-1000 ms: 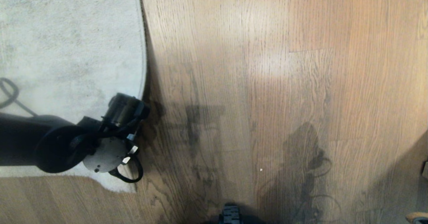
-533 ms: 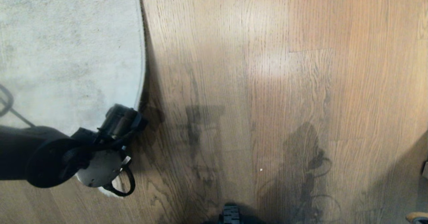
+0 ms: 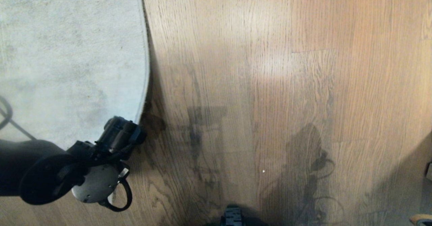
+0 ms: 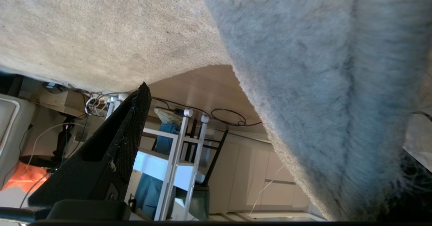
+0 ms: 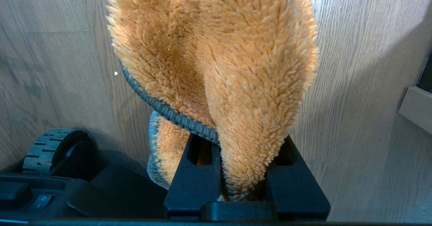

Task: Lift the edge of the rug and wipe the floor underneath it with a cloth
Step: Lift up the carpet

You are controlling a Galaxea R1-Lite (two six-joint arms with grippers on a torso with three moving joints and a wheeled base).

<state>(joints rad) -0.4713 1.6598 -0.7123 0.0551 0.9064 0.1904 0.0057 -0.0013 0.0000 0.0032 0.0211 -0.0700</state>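
Note:
The pale grey rug point(image 3: 67, 50) covers the upper left of the head view, and its rug edge point(image 3: 145, 71) curves down to my left wrist point(image 3: 101, 172). Bare floor point(image 3: 270, 84) shows below the arm at the rug's near corner. In the left wrist view my left gripper point(image 4: 236, 118) stands open; one black finger point(image 4: 125, 141) is free, and the other is hidden behind raised rug pile point(image 4: 320, 84). My right gripper point(image 5: 241, 145) is shut on the orange cloth point(image 5: 219, 67) with its grey hem, well above the floor point(image 5: 354, 84). A bit of the cloth point(image 3: 418, 217) shows at the head view's bottom right corner.
A wheel of my base point(image 3: 232, 217) sits at the bottom middle, also seen as a base wheel point(image 5: 50, 148) beside the right gripper. Past the rug stand white furniture legs point(image 4: 182, 145), a looped cable point(image 4: 229, 118) and pale cabinets point(image 4: 256, 178). A pale skirting block point(image 5: 415, 108) lies to the right.
My left arm has drawn back toward me and to the left. The rug's near corner no longer lies flat; bare floor shows where it was. The right arm has not moved.

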